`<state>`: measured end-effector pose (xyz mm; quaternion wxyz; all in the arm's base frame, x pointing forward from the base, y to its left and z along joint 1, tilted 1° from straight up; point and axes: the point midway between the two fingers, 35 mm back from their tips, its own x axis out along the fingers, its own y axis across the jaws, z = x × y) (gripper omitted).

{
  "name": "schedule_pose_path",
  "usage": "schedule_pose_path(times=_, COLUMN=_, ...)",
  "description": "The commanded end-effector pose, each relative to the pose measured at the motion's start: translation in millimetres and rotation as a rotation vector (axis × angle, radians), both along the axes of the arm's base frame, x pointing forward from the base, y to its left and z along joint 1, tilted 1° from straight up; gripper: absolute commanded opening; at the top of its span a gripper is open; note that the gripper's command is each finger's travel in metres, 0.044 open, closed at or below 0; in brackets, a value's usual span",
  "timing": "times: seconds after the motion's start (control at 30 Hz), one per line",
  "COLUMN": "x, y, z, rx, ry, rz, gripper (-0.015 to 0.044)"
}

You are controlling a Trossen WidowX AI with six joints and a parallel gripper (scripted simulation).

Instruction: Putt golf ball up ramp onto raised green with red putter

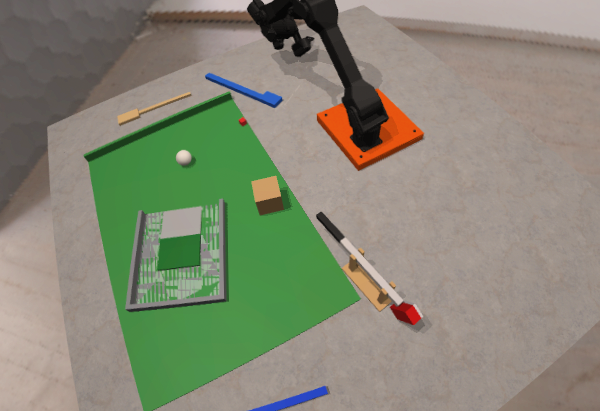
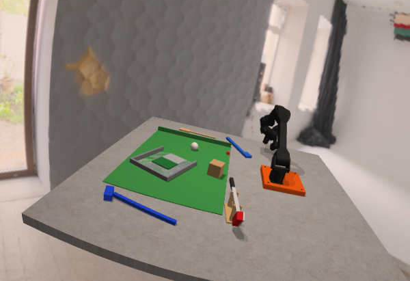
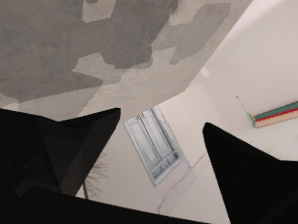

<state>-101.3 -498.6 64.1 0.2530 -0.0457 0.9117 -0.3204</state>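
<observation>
Gripper (image 1: pixel 295 43): spread wide, pinching nothing, raised over far table corner, well apart from all items. Red putter (image 1: pixel 367 266): black grip, white shaft, red block head; lying tilted on tan stand (image 1: pixel 364 281), just beside green mat (image 1: pixel 300 271). Golf ball (image 1: pixel 184 157): white, on mat near far wall. Raised green (image 1: pixel 180 252): inside grey frame.

The top view looks steeply down on the green mat (image 1: pixel 280 261) from above its near edge. The exterior view stands farther back and lower, off the mat's (image 2: pixel 191 192) corner, sharing the whole table. The wrist view faces away from the mat, toward room walls
</observation>
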Motion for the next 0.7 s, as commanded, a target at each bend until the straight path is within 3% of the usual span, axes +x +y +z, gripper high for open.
schedule_pose_path(times=0.0, x=3, y=0, z=0, rx=0.001, ry=-0.004, rz=0.007, gripper=0.0426)
schedule_pose_path(times=0.33, x=179, y=21, z=5, rx=0.083, ry=-0.201, rz=0.41, gripper=0.044)
schedule_pose_path(times=0.67, x=339, y=118, z=10, rx=0.25, ry=-0.389, rz=0.82, gripper=0.044)
